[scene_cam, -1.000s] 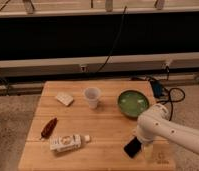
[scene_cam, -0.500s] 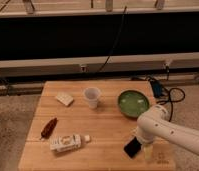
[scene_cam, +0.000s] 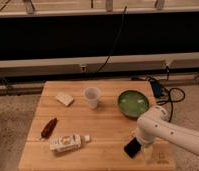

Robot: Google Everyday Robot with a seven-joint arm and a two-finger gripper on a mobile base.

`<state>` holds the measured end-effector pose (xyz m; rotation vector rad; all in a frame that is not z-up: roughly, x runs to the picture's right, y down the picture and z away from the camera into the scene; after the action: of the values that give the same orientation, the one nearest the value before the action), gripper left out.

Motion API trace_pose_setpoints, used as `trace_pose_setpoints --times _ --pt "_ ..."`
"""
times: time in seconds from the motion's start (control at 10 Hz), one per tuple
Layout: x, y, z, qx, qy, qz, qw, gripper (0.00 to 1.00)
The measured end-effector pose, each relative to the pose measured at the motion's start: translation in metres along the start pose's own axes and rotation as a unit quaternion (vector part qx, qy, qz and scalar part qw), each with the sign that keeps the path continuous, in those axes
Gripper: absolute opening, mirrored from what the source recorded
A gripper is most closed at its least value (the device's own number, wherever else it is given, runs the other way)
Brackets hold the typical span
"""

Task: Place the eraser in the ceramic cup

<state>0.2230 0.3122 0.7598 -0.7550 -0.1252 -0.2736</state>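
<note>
The wooden table [scene_cam: 105, 125] occupies the lower half of the frame. The eraser [scene_cam: 132, 147] lies flat near the table's lower right edge. The pincer [scene_cam: 147, 152] hangs just beside it, on its right; it is wide apart. The ceramic cup [scene_cam: 92, 96] stands upright at upper centre, well apart from the eraser. A green bowl [scene_cam: 133, 103] sits to the cup's right.
</note>
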Motion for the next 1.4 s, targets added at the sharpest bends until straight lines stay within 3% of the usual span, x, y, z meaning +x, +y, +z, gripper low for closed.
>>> trace_pose_setpoints --times 0.6,0.7,1.4 --pt "-0.0032 0.0033 0.0010 -0.002 0.000 -0.006 1.0000 0.08" --pt "-0.0030 0.0032 0.0020 -0.001 0.000 -0.006 1.0000 0.02" --pt "-0.0002 -0.0010 -0.0022 0.002 0.004 -0.011 0.9999 0.01"
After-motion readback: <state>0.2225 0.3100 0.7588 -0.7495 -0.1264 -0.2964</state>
